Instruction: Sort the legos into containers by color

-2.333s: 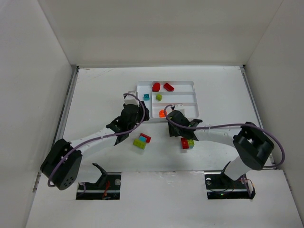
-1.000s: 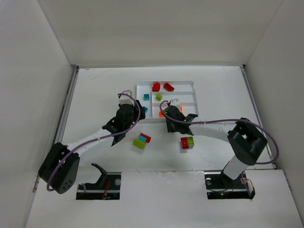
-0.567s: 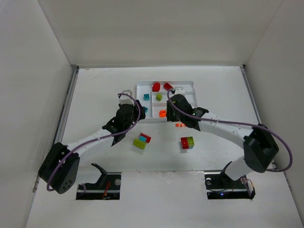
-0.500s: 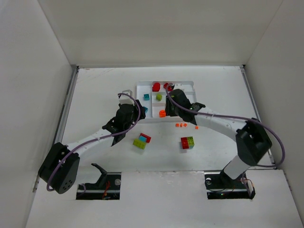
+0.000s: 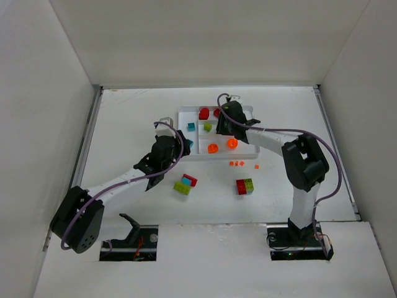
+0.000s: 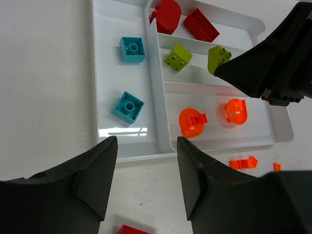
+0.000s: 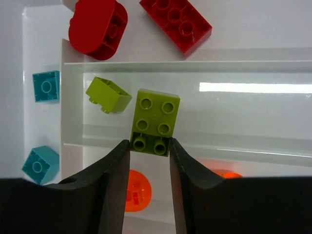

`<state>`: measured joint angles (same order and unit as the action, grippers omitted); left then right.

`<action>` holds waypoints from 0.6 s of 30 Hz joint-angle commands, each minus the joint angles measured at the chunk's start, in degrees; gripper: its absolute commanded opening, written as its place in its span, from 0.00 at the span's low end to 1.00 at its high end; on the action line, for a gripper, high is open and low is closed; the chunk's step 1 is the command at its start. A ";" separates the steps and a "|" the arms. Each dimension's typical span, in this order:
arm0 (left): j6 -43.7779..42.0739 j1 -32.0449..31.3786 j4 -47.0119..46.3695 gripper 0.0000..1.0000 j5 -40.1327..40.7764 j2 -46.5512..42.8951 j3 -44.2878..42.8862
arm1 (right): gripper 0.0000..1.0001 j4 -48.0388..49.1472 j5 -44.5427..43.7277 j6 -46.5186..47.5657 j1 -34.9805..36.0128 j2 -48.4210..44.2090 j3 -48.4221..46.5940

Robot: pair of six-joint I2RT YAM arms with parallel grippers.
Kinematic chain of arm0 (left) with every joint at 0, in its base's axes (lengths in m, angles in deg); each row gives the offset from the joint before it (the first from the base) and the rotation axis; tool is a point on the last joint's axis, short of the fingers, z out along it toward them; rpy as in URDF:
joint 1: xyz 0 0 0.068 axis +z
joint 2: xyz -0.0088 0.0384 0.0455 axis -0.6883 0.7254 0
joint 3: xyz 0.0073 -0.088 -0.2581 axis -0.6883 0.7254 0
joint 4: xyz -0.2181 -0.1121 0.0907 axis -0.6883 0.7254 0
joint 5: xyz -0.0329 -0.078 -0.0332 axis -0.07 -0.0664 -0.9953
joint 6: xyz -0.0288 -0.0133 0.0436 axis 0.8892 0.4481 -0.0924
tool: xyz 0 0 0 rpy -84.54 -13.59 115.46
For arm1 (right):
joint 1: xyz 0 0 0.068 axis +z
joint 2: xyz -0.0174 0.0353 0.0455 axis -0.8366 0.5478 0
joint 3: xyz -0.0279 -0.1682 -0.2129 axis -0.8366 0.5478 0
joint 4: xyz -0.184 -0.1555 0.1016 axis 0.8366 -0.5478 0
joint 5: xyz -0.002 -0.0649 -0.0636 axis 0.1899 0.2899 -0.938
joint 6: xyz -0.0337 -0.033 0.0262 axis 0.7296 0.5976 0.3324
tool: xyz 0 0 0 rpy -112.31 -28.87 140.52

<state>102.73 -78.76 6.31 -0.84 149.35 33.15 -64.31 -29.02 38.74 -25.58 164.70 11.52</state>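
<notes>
The white tray (image 5: 247, 130) holds two red bricks (image 7: 174, 23) in its far long section, a lime brick (image 7: 108, 94) in the middle one, two round orange pieces (image 6: 192, 122) in the near one and two teal bricks (image 6: 132, 49) in the cross section. My right gripper (image 7: 150, 146) is shut on a lime green brick (image 7: 156, 122), above the middle section; it hangs over the tray in the top view (image 5: 223, 126). My left gripper (image 6: 146, 161) is open and empty, just in front of the tray's near left edge (image 5: 181, 149).
Loose on the table are a lime, teal and red cluster (image 5: 185, 184), a red and lime pair (image 5: 244, 186), and tiny orange pieces (image 5: 236, 163) in front of the tray (image 6: 243, 163). A red brick (image 6: 129, 229) lies under my left jaws.
My right arm has swung from the tray's near edge to over its far part. A second round orange piece and the tiny orange pieces now show. The left arm has barely moved.
</notes>
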 commanded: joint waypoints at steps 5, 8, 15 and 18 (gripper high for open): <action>0.33 -0.46 -2.77 0.49 -0.10 0.02 0.45 | 0.60 5.55 0.81 -1.69 0.66 -4.39 1.08; 0.33 -0.46 -2.77 0.49 -0.10 -0.16 0.45 | 0.60 8.10 -1.91 -2.13 1.27 -11.59 10.03; 0.95 -1.07 -2.68 0.49 -1.16 -0.42 0.18 | 0.39 4.88 -15.44 -7.83 10.13 -35.49 36.58; 1.04 -1.69 -2.68 0.49 -1.33 -0.86 0.09 | 0.54 -4.86 -21.15 -13.80 16.11 -43.68 41.34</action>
<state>103.18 -79.77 5.90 -1.54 149.42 33.15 -62.19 -41.46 31.18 -13.38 126.19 49.90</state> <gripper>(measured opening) 0.490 0.500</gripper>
